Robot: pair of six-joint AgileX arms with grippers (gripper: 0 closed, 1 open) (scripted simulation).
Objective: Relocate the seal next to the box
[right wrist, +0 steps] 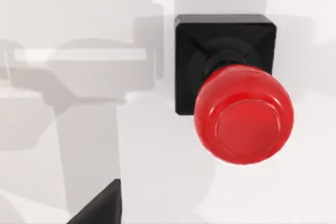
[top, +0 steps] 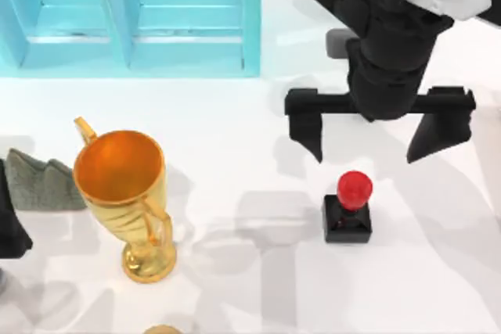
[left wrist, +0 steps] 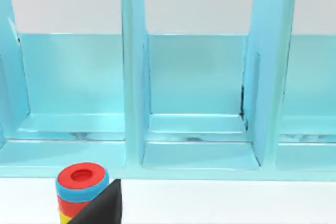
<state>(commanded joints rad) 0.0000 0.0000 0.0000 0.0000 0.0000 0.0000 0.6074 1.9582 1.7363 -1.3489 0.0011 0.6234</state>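
The seal (top: 350,207), a glossy red knob on a black square base, stands upright on the white table right of centre. In the right wrist view the seal (right wrist: 231,93) is seen from above, knob toward the camera. My right gripper (top: 366,152) hovers just behind the seal, open, its two black fingers spread wide with nothing between them. The box (top: 133,17) is a light-blue compartmented case at the back left, well apart from the seal. The left wrist view faces the box (left wrist: 194,93) and its dividers. My left arm (top: 9,228) is parked at the left edge.
A large gold trophy (top: 121,193) stands at the left of the table, with a grey jagged object (top: 39,181) beside it. A stack of coloured rings (left wrist: 81,184) sits in front of the box. White table lies between the seal and the box.
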